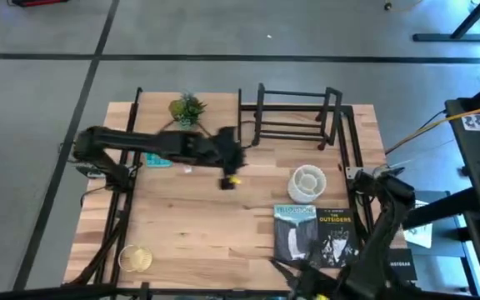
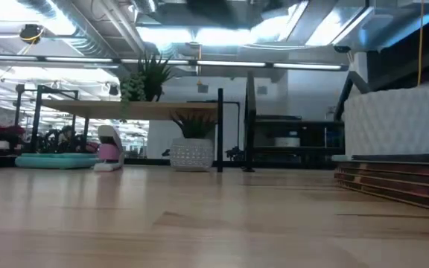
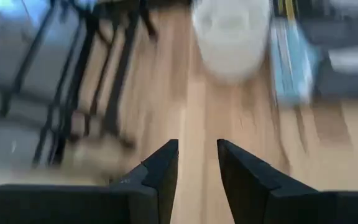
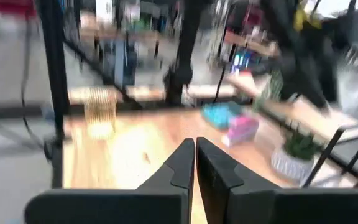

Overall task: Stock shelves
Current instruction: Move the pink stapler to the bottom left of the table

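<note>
- Left gripper hangs highest over the middle of the tabletop. Its jaws stand narrowly apart with nothing between them.
- At the front left corner sits a gold wire basket. It is probably light and springy, so I would pinch it at the rim.
- Along the back edge on the left stands the wood-board shelf on thin black legs. A leafy plant is on top and a second potted plant sits beneath.
- Just right of it, also at the back, is the black bar rack, with nothing visible on it. Both shelves look stiff but light enough to shift if bumped.
- In front of the rack is a white ribbed pot. It looks rigid and possibly slick, so it is best gripped across its wall.
- Nearer the front lie books stacked flat, with two covers showing side by side. They are stiff, lie low, and are awkward to lift, so an edge grip seems needed.
- Right gripper waits at the front right, jaws closed together and empty.
</note>
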Controlling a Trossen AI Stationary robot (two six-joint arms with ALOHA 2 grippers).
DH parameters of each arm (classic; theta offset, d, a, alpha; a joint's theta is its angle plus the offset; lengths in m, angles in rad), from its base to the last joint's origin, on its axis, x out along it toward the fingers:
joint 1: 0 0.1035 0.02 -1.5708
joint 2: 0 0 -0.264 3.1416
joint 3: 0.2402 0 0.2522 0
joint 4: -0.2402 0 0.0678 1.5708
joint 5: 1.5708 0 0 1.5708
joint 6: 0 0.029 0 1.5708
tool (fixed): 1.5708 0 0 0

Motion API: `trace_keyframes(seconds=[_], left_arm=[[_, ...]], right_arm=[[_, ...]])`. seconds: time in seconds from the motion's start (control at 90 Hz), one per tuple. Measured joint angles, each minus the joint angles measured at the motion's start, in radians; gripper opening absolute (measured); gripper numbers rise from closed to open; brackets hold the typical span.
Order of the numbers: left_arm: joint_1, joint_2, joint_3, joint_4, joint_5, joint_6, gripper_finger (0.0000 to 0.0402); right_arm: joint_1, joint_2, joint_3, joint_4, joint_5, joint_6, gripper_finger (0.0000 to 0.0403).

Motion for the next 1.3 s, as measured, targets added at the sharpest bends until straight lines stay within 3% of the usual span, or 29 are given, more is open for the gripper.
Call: trace_keyframes(seconds=[0.144,0.322,0.556,0.744,0.856,1.011,1.178,1.3], left_arm=[[-0.118,-0.116,-0.014,-0.289,-0.104,-0.235,0.0099],[-0.332,-0.225,-0.12,-0.441,-0.236,-0.603,0.0099],[-0.622,-0.279,-0.272,-0.438,-0.364,-0.975,0.0099],[-0.769,-0.278,-0.337,-0.436,-0.379,-1.167,0.0099],[-0.835,-0.279,-0.348,-0.427,-0.387,-1.229,0.0099],[-0.903,-0.277,-0.35,-0.419,-0.435,-1.281,0.0099],[-0.943,-0.277,-0.35,-0.42,-0.493,-1.298,0.0099],[-0.949,-0.277,-0.35,-0.42,-0.509,-1.29,0.0099]], right_arm=[[-0.133,-0.002,-0.03,-0.01,-0.103,-0.031,0.0001],[-0.311,-0.002,-0.114,0.114,-0.25,-0.163,0.0014],[-0.526,0.009,-0.339,0.781,-0.586,-0.501,0.0128],[-0.647,0.16,-0.435,1.3,-0.64,-0.531,0.0226],[-0.695,0.287,-0.375,1.402,-0.676,-0.603,0.0275],[-0.736,0.442,-0.187,1.372,-0.577,-0.661,0.0322],[-0.769,0.564,0.019,1.258,-0.455,-0.667,0.0332],[-0.798,0.624,0.161,1.194,-0.459,-0.666,0.033]])
